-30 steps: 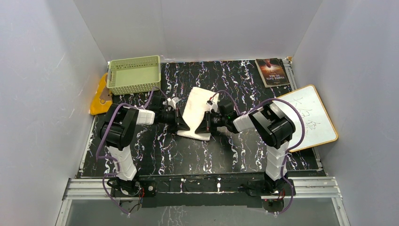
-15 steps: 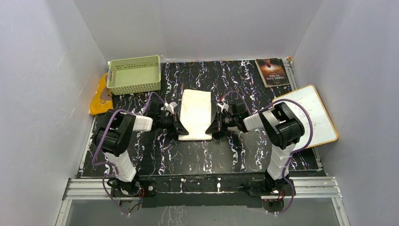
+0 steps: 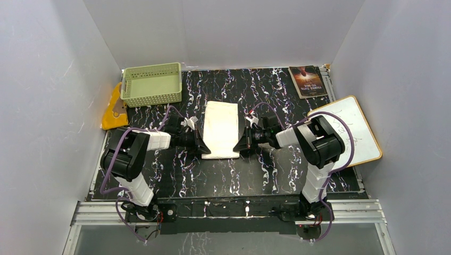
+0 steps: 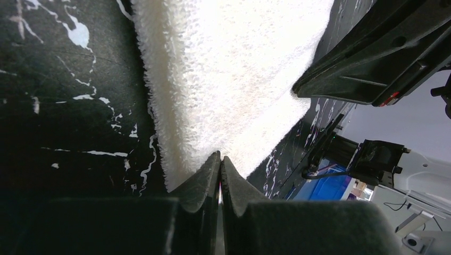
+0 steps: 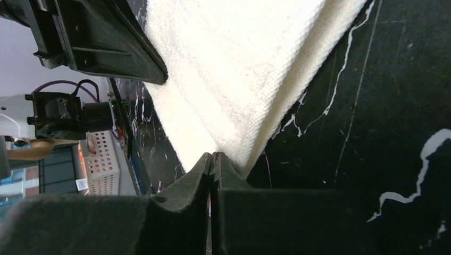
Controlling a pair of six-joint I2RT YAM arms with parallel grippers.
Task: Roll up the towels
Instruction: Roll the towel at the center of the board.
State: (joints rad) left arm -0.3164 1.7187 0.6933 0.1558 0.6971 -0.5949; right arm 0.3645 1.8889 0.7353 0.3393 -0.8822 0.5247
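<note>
The cream-white towel [image 3: 220, 127] lies flat as a folded rectangle at the middle of the black marbled table. My left gripper [image 3: 204, 148] is shut on its near left corner, and my right gripper [image 3: 237, 146] is shut on its near right corner. In the left wrist view the jaws [image 4: 220, 157] pinch the towel's [image 4: 228, 69] edge. In the right wrist view the jaws [image 5: 212, 155] pinch the towel's [image 5: 234, 58] layered edge. The orange-yellow towel [image 3: 114, 108] lies at the table's left edge, partly hidden by the basket.
A pale green slotted basket [image 3: 151, 84] stands at the back left. A dark book [image 3: 307, 81] lies at the back right. A whiteboard [image 3: 351, 133] rests tilted on the right edge. White walls close in three sides.
The towel, tilted on the table a second ago, was swung square. Since then the left arm has shifted slightly; both grippers stay at the near corners.
</note>
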